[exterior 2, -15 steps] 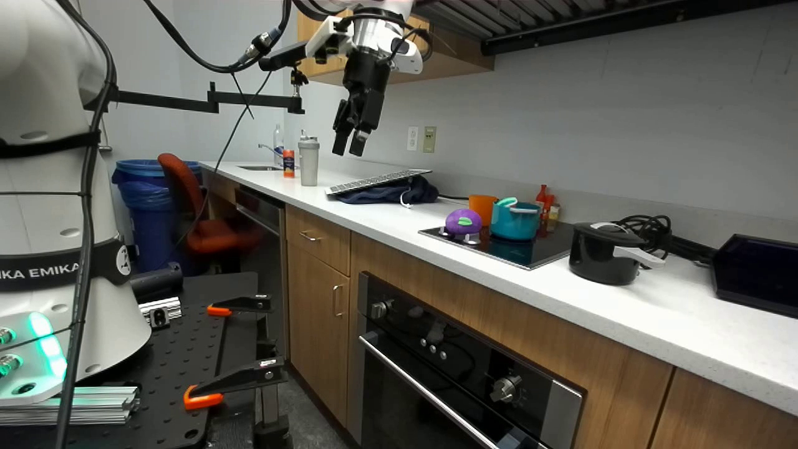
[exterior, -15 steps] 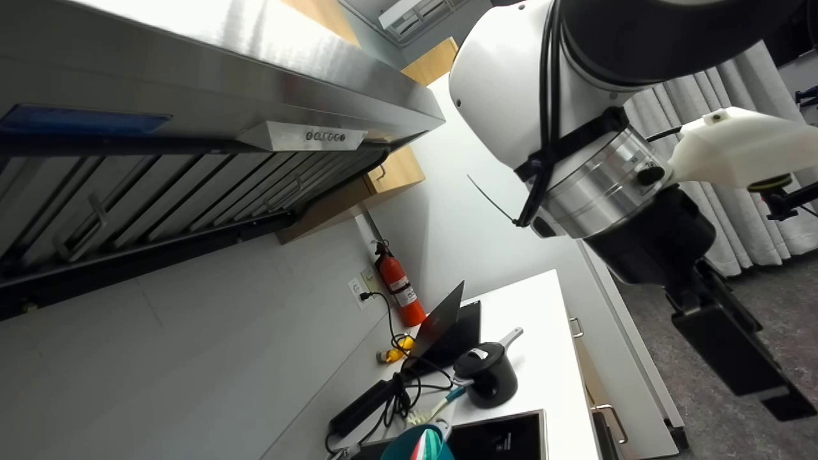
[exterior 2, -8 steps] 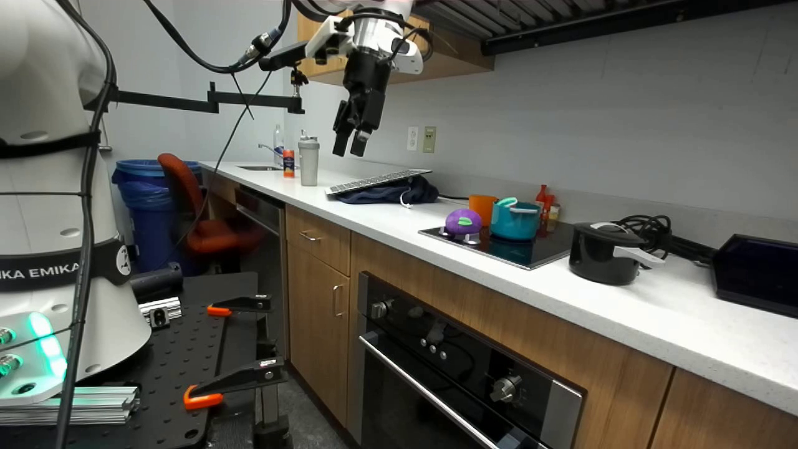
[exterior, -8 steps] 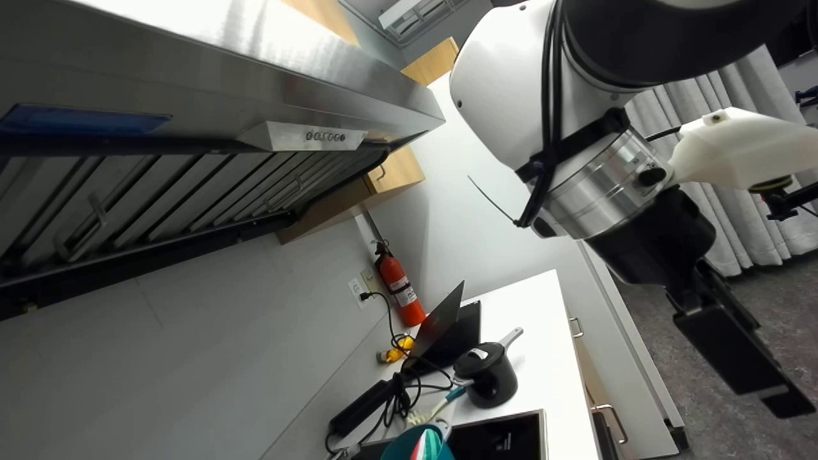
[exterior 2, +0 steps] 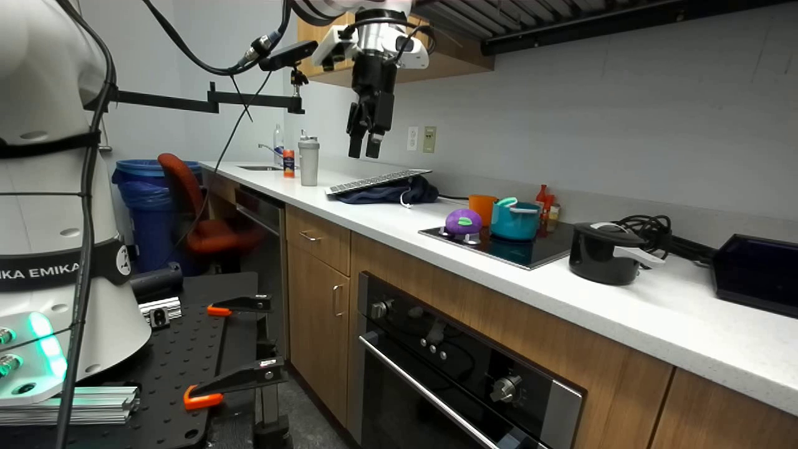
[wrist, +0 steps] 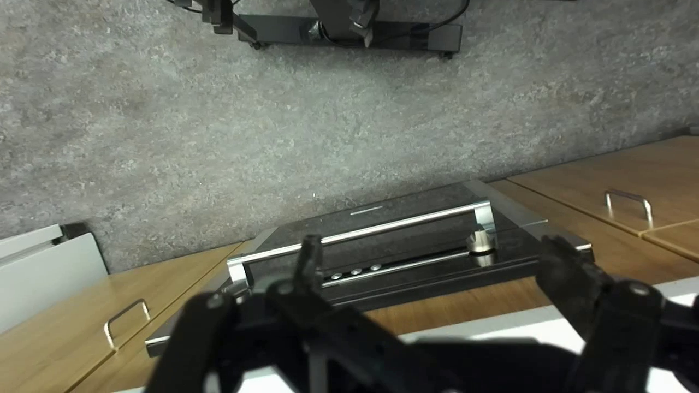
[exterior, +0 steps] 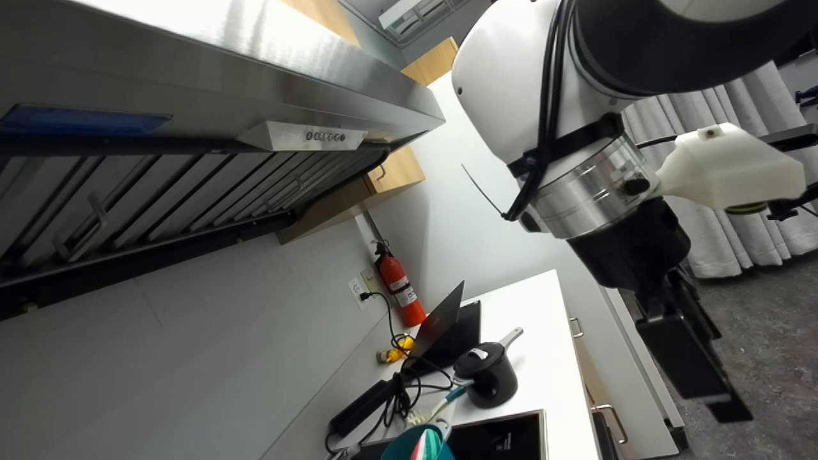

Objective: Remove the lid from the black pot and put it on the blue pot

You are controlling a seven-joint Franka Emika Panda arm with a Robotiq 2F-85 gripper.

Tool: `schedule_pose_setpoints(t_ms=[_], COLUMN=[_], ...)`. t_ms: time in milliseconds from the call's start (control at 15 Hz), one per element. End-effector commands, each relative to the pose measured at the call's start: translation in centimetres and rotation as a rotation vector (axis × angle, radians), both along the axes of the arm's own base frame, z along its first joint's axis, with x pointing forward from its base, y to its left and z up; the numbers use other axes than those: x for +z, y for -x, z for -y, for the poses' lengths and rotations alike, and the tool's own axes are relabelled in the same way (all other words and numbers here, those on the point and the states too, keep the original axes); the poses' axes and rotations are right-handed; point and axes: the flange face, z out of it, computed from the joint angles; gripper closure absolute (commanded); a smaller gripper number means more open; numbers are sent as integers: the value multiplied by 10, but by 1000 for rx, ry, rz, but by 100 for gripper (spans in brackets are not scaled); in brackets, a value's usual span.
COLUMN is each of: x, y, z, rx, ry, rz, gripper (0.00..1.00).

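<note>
The black pot (exterior 2: 601, 262) stands on the white counter at the right of the cooktop. Its black lid (exterior 2: 614, 236) with a light handle sits on it. The pot (exterior: 497, 388) and lid (exterior: 478, 361) also show in an exterior view. The blue pot (exterior 2: 515, 223) is teal and stands on the cooktop; in an exterior view (exterior: 397, 445) it is cut by the bottom edge and holds something striped. My gripper (exterior 2: 363, 153) hangs high above the counter, away from both pots. In the wrist view the gripper (wrist: 433, 242) has its fingers wide apart with nothing between them.
A purple object (exterior 2: 463, 222), an orange cup (exterior 2: 482, 207) and red bottles (exterior 2: 544, 202) surround the blue pot. Cables (exterior 2: 648, 231) and a black bin (exterior 2: 757, 274) lie near the black pot. A keyboard (exterior 2: 377, 181) rests on dark cloth. A range hood (exterior 2: 623, 25) hangs above.
The gripper has moved a little toward the cooktop side and hangs more upright in the last half second. It was nearly still before. The pots and lid have not moved.
</note>
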Motion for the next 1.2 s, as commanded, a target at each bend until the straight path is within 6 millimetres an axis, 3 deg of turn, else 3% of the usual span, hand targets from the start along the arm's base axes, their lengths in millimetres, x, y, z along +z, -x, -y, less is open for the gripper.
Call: schedule_pose_setpoints(t_ms=[0,800,1133], x=[-2,-5,-5], y=[-1,-5,-22], z=[0,2,29], rx=[-59,-97,-142], ry=[15,19,32], rz=[67,74,84], gripper=[0,0,0])
